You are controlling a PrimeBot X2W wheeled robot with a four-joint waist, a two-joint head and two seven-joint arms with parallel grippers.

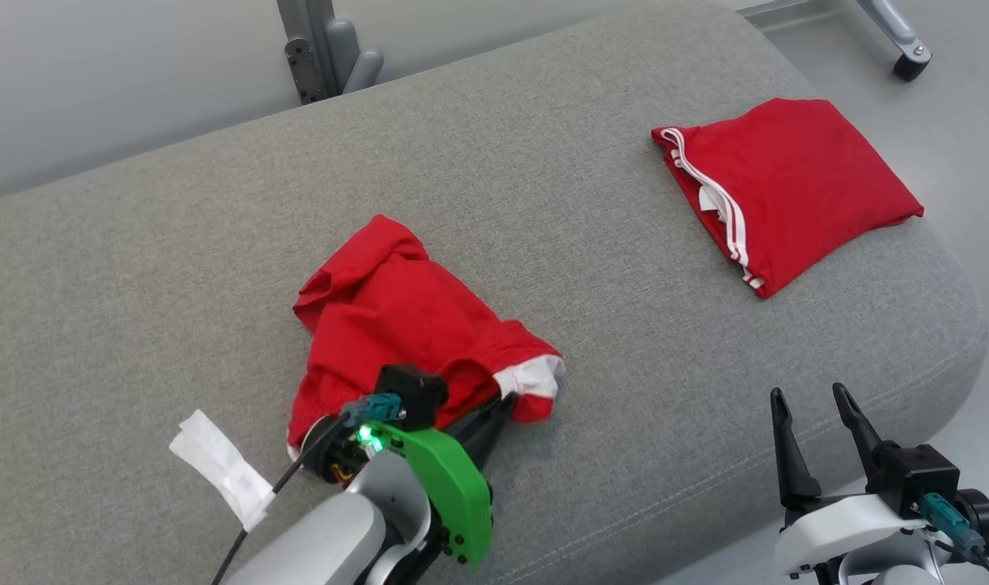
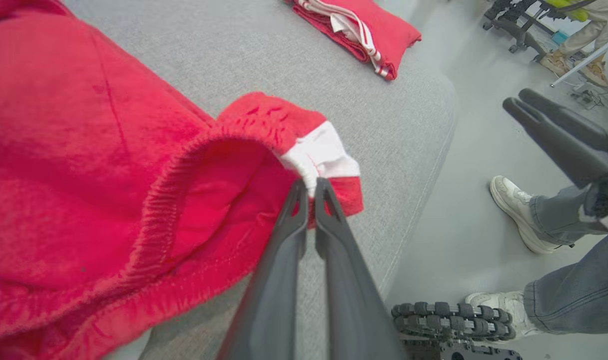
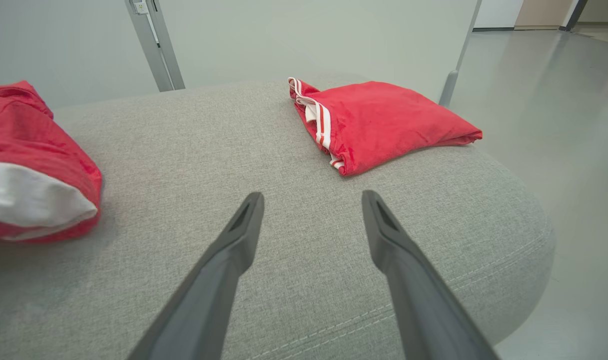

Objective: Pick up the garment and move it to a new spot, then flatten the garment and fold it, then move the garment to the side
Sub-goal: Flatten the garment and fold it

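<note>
I have the left gripper (image 2: 308,186) clamped on the crumpled red garment (image 1: 388,317), both fingers pinching the hem where a white panel meets the red fabric. The garment lies heaped near the front edge of the grey upholstered cushion (image 1: 543,187), left of centre in the head view. Its gathered elastic rim gapes toward my left wrist camera. A white strip (image 1: 222,467) is taped to my left arm's cable just beside the heap, on its left.

Between the heap and the folded red garment (image 1: 791,191) runs a broad band of bare cushion. The folded piece sits toward the far right corner, its white-striped edge facing the middle and its outer corner close to the rounded edge.

The right gripper (image 1: 811,402) hovers over the front right edge, fingers spread wide, holding nothing. Past that edge is pale floor (image 2: 463,165), where a person's shoe (image 2: 513,212) stands near the cushion's end.
</note>
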